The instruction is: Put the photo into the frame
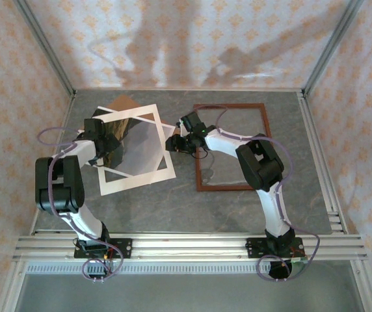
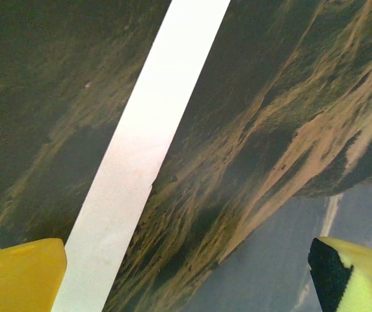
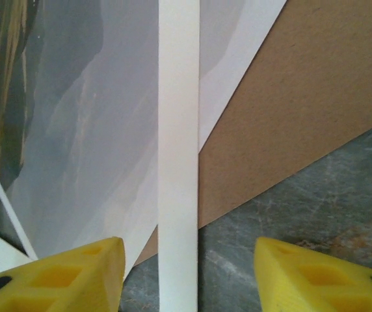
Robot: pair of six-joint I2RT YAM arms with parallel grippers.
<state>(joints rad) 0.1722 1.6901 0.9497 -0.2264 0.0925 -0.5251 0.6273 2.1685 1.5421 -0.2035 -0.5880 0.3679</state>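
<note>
Top external view: photo [image 1: 122, 130] partly under white mat [image 1: 137, 181] and spread left hand [image 2: 186, 276]; right hand [image 3: 186, 276] spread astride mat edge.

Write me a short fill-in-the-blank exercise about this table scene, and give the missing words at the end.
1. The frame lies on the ___ side of the table.
2. The mat lying over the photo is ___ in colour.
3. The cardboard sticking out behind them is ___ in colour.
4. The left claw hangs above the photo with its jaws ___.

Missing words: right; white; brown; open
</note>
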